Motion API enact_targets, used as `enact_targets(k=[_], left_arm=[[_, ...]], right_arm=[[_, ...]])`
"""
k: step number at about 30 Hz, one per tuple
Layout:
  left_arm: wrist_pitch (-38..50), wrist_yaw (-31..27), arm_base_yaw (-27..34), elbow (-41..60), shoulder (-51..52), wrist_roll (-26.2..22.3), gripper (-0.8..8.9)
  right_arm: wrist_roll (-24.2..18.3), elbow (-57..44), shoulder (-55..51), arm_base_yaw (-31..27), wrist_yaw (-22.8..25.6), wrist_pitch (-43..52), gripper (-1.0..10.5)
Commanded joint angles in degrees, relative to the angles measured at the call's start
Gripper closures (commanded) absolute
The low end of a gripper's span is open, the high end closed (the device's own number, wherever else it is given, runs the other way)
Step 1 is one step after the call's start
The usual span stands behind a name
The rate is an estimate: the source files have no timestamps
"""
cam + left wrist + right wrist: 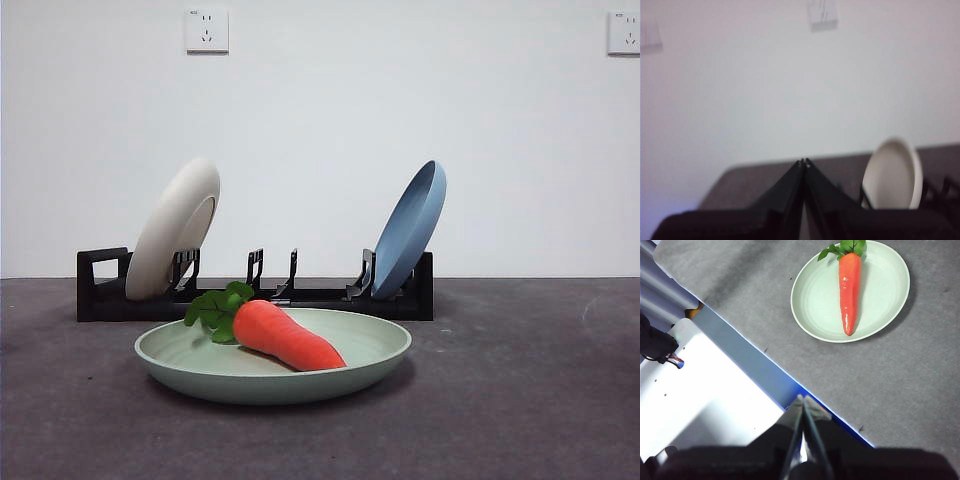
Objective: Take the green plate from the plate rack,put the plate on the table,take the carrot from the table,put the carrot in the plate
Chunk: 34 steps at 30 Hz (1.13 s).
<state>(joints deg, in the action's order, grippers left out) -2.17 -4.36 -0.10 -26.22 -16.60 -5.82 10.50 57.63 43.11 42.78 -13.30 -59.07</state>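
The green plate lies flat on the dark grey table in front of the black plate rack. The carrot lies in the plate, leaves toward the left. The right wrist view shows the plate and the carrot from above. My right gripper is shut and empty, high above the table's edge, away from the plate. My left gripper is shut and empty, raised, facing the wall. No arm shows in the front view.
A cream-white plate stands in the rack's left end and shows in the left wrist view. A blue plate leans in the right end. A white and blue-edged base lies beside the table.
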Motion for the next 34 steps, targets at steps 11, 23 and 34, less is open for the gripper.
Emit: enact_targets(k=[11,23,34], left_arm=[[0.74,-0.02,2.51,20.72,12.79,5.90,8.16],[-6.75,0.11,2.49,25.75,16.50,8.74,8.16],[-8.17,0.17,2.47,25.99,16.50,14.03,8.16]], right_arm=[[-0.48,-0.07,-0.07,0.13,0.13,0.24,9.5],[-0.48,-0.07,-0.07,0.13,0.13,0.24,9.5],[-0.48,-0.07,-0.07,0.13,0.13,0.24,9.5]])
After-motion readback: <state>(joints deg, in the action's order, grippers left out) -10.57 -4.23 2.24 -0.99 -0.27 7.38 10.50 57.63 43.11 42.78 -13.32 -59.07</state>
